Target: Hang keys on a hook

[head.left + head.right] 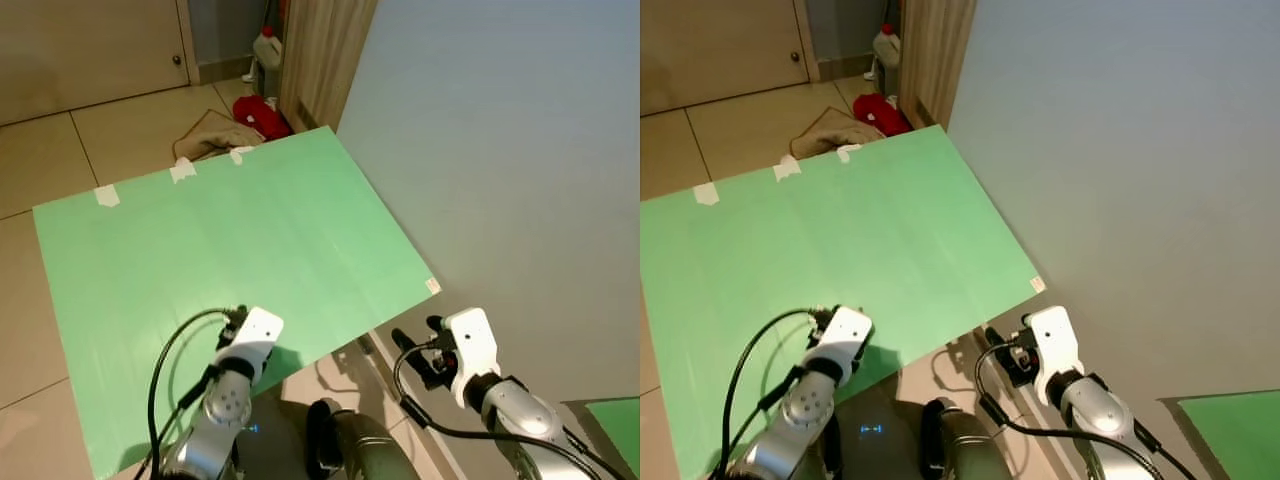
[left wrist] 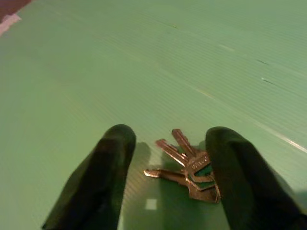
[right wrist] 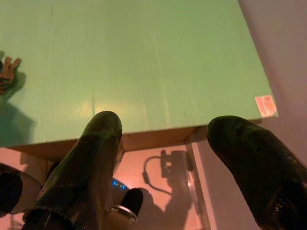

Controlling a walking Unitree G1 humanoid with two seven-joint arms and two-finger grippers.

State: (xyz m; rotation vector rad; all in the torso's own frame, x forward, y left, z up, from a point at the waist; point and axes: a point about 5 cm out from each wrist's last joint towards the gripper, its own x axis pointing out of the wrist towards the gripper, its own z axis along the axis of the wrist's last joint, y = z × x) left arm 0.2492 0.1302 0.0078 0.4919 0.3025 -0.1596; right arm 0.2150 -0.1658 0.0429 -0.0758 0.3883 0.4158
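Note:
A bunch of metal keys lies flat on the green board; the same keys show small in the right wrist view. My left gripper is open low over the board, one black finger on each side of the keys and not closed on them. In the left eye view the left wrist hangs over the board's near part. My right gripper is open beyond the board's near right corner, holding nothing; its wrist is close to the grey wall.
A grey wall rises along the board's right side. Past the board's far edge lie a beige cloth, a red item and a white jug by a wooden panel. Tiled floor spreads beyond.

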